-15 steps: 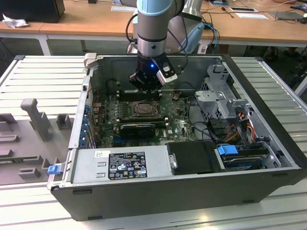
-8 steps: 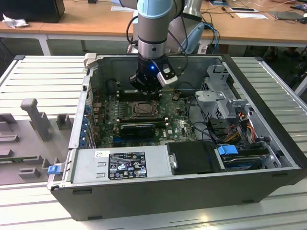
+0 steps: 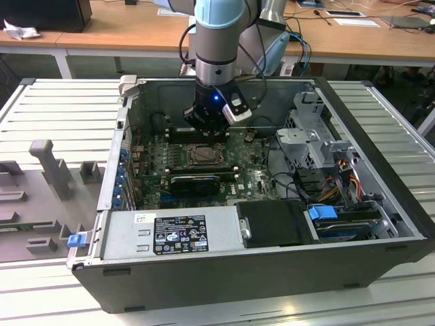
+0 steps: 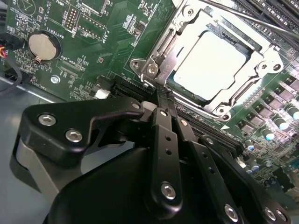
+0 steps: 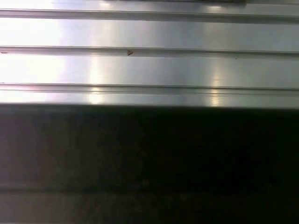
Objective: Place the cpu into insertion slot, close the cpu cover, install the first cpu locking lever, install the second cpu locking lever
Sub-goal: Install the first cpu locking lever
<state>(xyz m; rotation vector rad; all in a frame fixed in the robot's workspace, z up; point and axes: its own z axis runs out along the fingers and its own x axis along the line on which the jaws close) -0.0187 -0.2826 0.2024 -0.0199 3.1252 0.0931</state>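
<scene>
Claw [image 4: 161, 100]: black fingers [image 4: 164, 140] pressed together, nothing between them; in the second wrist view the tips sit right at the near corner of the socket frame; in the exterior view the claw [image 3: 206, 129] hangs low inside the open computer case, just beyond the socket

Cpu [image 4: 212, 60]: pale silver square face, lying flat in the insertion slot, seen through the cover's cut-out; in the exterior view it is a small dark-framed square [image 3: 202, 155] just in front of the claw

Cpu cover [image 4: 184, 51]: metal frame plate lying down flat around the cpu, screws at its corners

Insertion slot [image 4: 169, 84]: mostly hidden under cover and cpu; only a dark edge shows at the near side

Locking lever [image 4: 243, 17]: thin metal rod running along the far side of the socket; whether it is latched I cannot tell

Motherboard [image 4: 93, 51]: green board, round coin battery [image 4: 43, 45] off to one side; long black memory slots [image 4: 210, 135] just beside the socket

Heatsink [image 3: 195, 183]: long black ribbed block, on the near side of the socket in the exterior view

Computer case [image 3: 224, 272]: lying open on the ribbed metal counter [image 3: 61, 109]; power supply [image 3: 170, 234] along its near wall

Grey fixture [image 3: 51, 166]: on the counter at the exterior view's left
</scene>
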